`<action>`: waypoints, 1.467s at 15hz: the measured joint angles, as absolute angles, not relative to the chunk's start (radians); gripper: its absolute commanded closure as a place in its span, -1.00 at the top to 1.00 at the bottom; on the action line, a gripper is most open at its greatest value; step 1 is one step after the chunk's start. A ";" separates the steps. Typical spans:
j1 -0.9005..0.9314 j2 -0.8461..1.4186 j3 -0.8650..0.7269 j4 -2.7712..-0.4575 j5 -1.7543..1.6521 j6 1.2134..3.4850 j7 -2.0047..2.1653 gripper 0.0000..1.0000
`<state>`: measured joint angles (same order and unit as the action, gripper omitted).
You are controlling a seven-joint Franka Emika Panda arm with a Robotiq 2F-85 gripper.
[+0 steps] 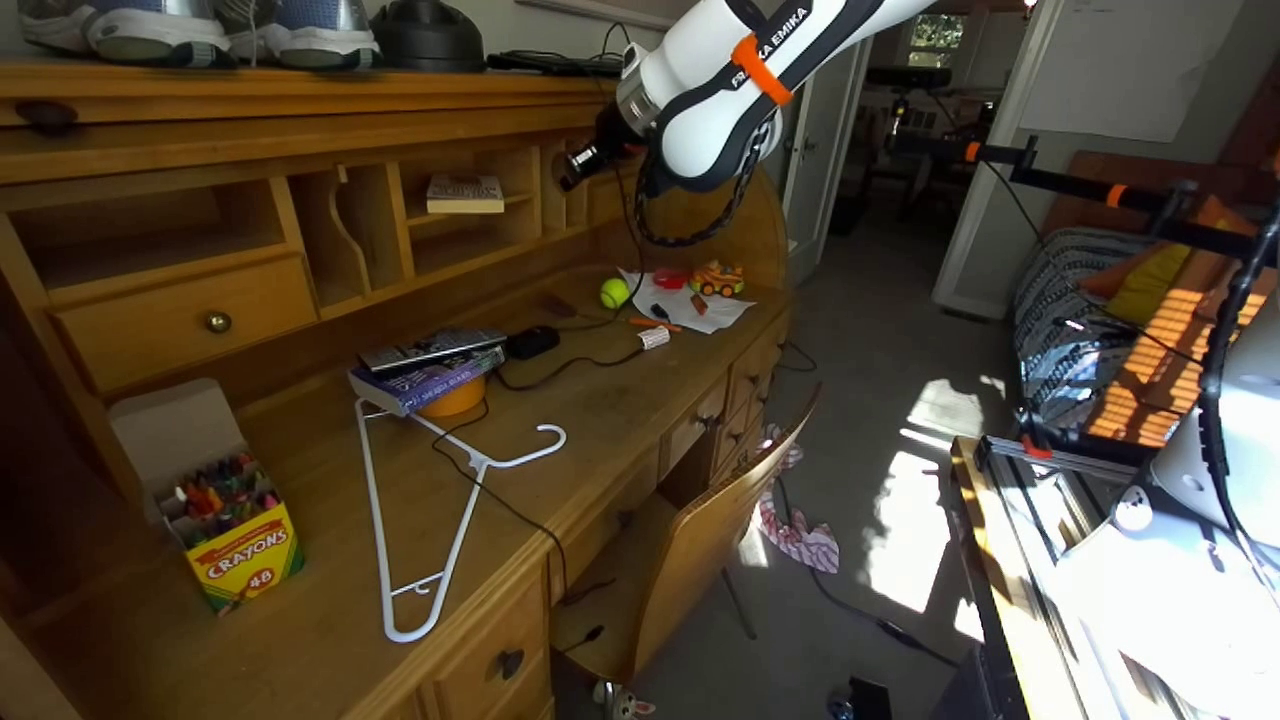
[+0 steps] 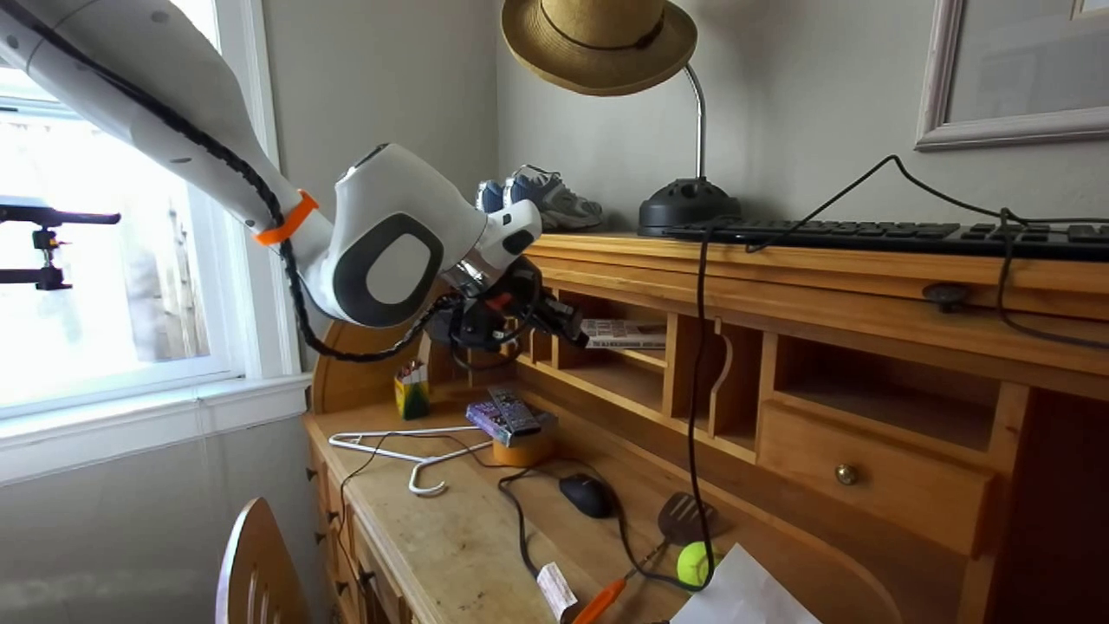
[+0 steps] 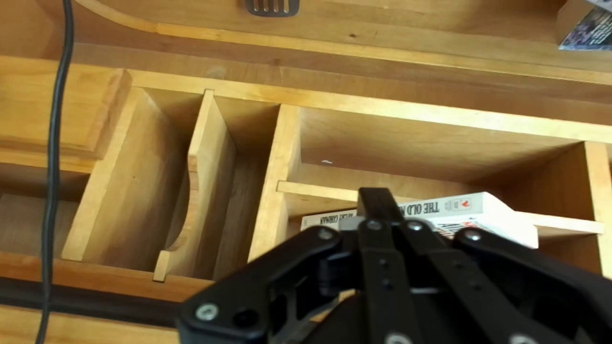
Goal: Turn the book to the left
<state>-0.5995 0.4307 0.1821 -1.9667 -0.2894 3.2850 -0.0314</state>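
Book (image 1: 465, 194), laid flat on shelf (image 3: 564, 222): one end best nudged gently by gripper (image 3: 381, 205), jaws closed together, empty; contact cannot be judged.

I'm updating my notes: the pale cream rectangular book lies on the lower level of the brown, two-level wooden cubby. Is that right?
Not the lower level: both exterior views show the pale cream rectangular book on the upper level of the wooden cubby, resting on its dividing shelf.

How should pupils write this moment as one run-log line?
cream book: flat on shelf | hand: shut, empty, apart from book
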 measured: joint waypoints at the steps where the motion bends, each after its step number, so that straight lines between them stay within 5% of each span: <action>1: -0.568 0.431 0.162 -1.967 -0.287 3.285 -0.020 -1.00; 22: -0.098 0.557 -0.267 -1.832 -0.140 3.285 0.060 -0.98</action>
